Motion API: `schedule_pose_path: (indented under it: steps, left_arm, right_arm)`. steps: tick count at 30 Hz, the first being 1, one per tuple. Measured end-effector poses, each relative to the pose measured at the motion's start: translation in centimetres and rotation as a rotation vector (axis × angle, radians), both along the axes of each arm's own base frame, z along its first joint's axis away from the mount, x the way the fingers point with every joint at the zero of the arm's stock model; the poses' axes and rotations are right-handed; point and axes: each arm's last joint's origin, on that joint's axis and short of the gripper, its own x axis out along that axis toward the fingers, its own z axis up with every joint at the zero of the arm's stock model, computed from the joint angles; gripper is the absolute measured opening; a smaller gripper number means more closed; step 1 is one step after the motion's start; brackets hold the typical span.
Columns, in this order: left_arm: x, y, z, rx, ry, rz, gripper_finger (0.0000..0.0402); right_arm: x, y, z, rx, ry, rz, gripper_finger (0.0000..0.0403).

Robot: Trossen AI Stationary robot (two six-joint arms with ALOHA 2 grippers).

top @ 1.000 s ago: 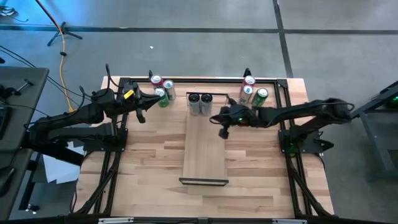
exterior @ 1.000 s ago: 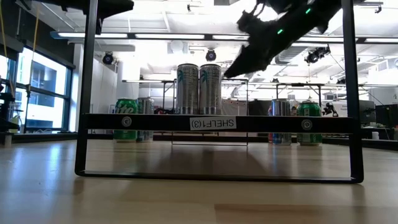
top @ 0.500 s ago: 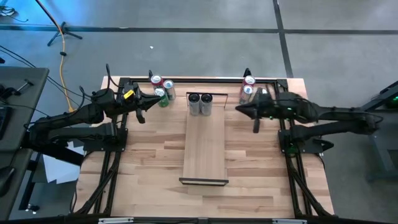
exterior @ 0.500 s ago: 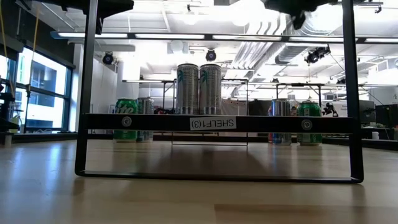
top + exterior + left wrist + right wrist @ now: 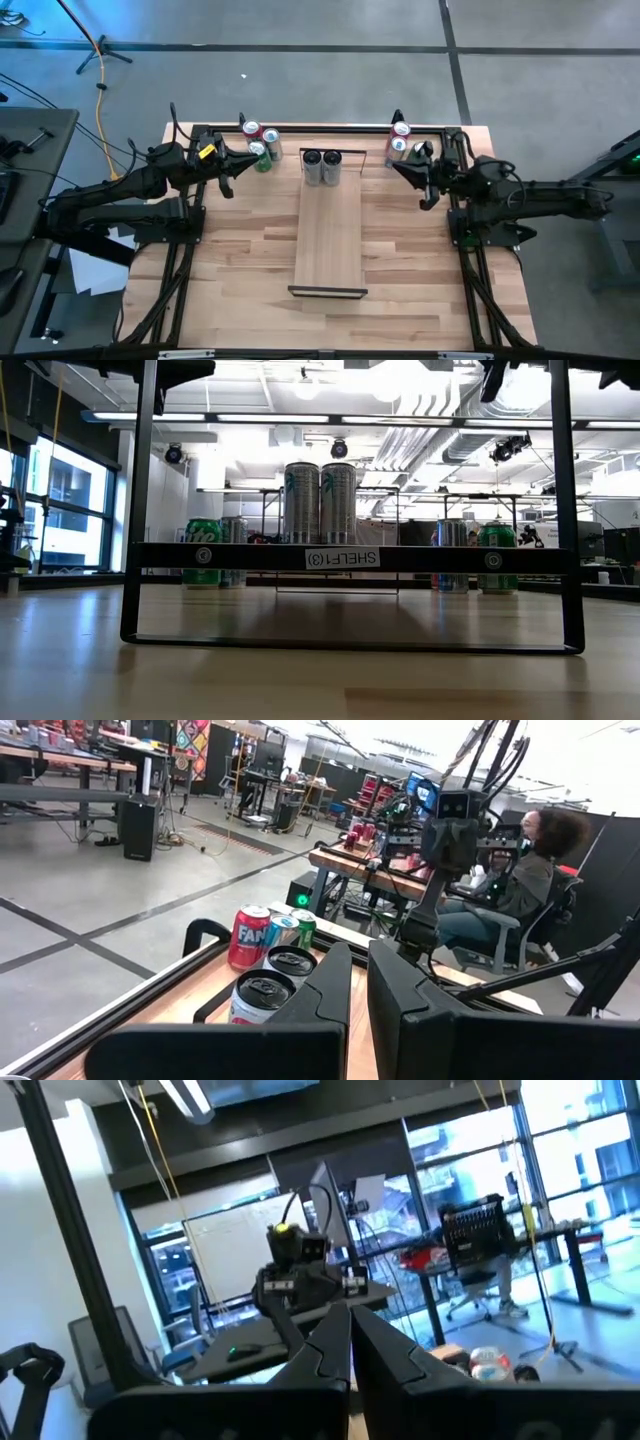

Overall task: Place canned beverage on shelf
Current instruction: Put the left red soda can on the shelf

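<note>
The shelf is a long pale board with dark end frames, lying in the middle of the table. Two tall silver cans stand upright on its far end and also show in the low view. My right gripper is shut and empty, held in the air right of the shelf beside the right can group. My left gripper is shut and empty, in the air by the left can group. Its shut fingers show in the left wrist view.
Three cans stand on the table at the far left: red, silver and green. More cans stand at the far right, with a green one partly under my right arm. A black frame runs along the far edge. A person sits beyond the table.
My right gripper has drawn back from the shelf's far end toward the table's right edge and has risen, leaving the middle of the low view. The two silver cans have stayed upright on the shelf.
</note>
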Motion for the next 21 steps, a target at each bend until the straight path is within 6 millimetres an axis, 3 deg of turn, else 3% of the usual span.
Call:
schedule_pose_path:
  steps: [15, 21]
  left_arm:
    - [0.0, 0.0, 0.01, 0.032, 0.01, 0.001, 0.0]
    - [0.0, 0.0, 0.0, 0.032, 0.01, 0.001, 0.0]
  right_arm:
    - [0.0, 0.0, 0.09, 0.004, 0.0, 0.001, 0.0]
    - [0.34, -0.03, 0.41, 0.162, -0.074, 0.057, 0.0]
